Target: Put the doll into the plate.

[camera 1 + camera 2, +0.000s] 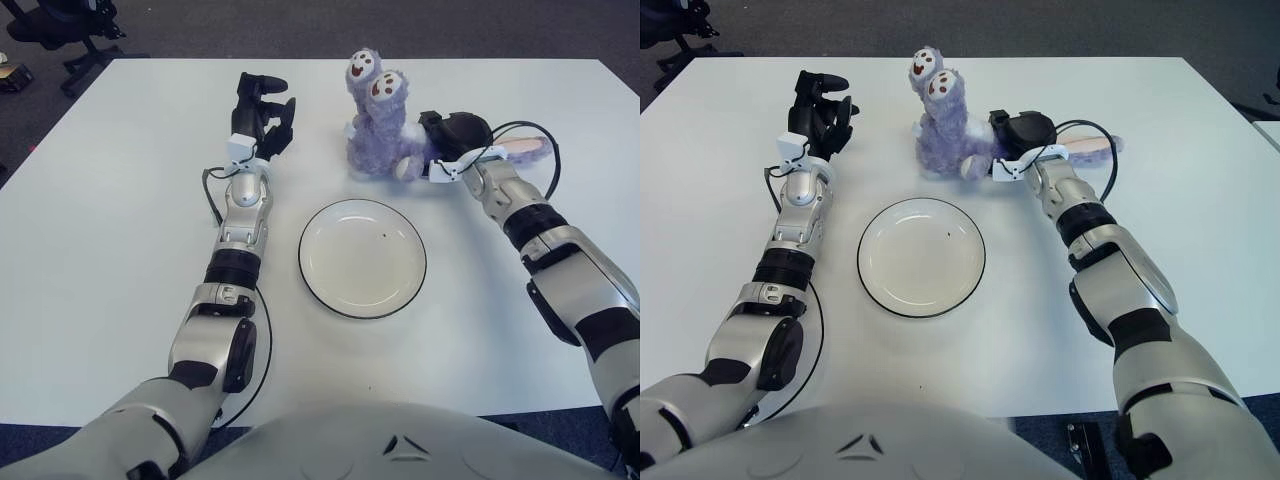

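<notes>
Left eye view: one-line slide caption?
Right robot hand grips the purple doll beyond the empty plate; left robot hand idle left of the doll.

Bright, even light falls from above on the white desk (120, 250). Shadows are soft and small (a thin one hugs the plate (362, 257) at 6 o'clock). Nothing looks blurry.

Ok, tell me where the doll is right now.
The purple doll sits on the white table, beyond the plate and not in it. The right hand is against its right side; the left hand shows to its left.
</notes>
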